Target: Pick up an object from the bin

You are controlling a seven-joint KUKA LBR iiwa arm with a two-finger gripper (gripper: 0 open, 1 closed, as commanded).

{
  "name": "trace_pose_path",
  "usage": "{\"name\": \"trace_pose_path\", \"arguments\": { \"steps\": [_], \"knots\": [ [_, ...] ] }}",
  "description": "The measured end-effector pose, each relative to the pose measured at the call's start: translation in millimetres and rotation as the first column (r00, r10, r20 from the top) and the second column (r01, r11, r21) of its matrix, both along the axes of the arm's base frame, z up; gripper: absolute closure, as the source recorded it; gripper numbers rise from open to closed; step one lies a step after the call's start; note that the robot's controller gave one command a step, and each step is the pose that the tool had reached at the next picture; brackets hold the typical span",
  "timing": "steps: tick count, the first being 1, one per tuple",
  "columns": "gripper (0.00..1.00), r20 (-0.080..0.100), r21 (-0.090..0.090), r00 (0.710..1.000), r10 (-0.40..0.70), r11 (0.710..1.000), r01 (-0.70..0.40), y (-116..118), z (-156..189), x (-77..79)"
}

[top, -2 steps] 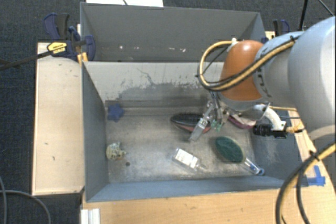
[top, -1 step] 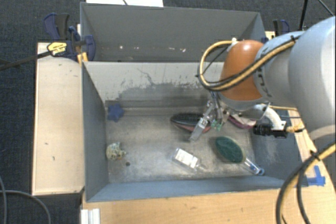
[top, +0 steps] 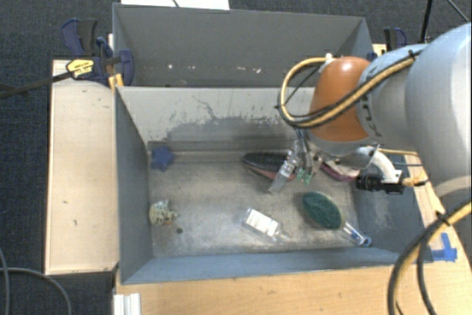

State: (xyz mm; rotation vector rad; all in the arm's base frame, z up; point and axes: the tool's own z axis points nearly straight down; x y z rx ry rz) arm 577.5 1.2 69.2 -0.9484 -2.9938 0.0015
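My gripper (top: 293, 176) hangs low in the right half of the bin, beneath the orange wrist cover. Its two fingers stand apart, open, with nothing between them. The left fingertip (top: 279, 179) is right at the end of a dark, flat, elongated thing with a reddish edge (top: 259, 161), which lies toward the back wall. A dark green oval pad (top: 322, 209) rests on the floor just below and right of the fingers. A small clear-and-white packet (top: 262, 223) lies in front of the gripper.
A clear tube with a blue tip (top: 355, 236) lies in the front right corner. A small blue lump (top: 161, 157) sits at the back left and a beige crumpled ball (top: 161, 213) at the front left. The arm covers the bin's right side.
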Motion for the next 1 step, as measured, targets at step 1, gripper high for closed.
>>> {"name": "trace_pose_path", "arguments": {
  "steps": [1],
  "knots": [
    [1.00,0.005,0.000,1.000,0.003,1.000,-0.003,-0.2,20.9,0.3]
  ]
}}
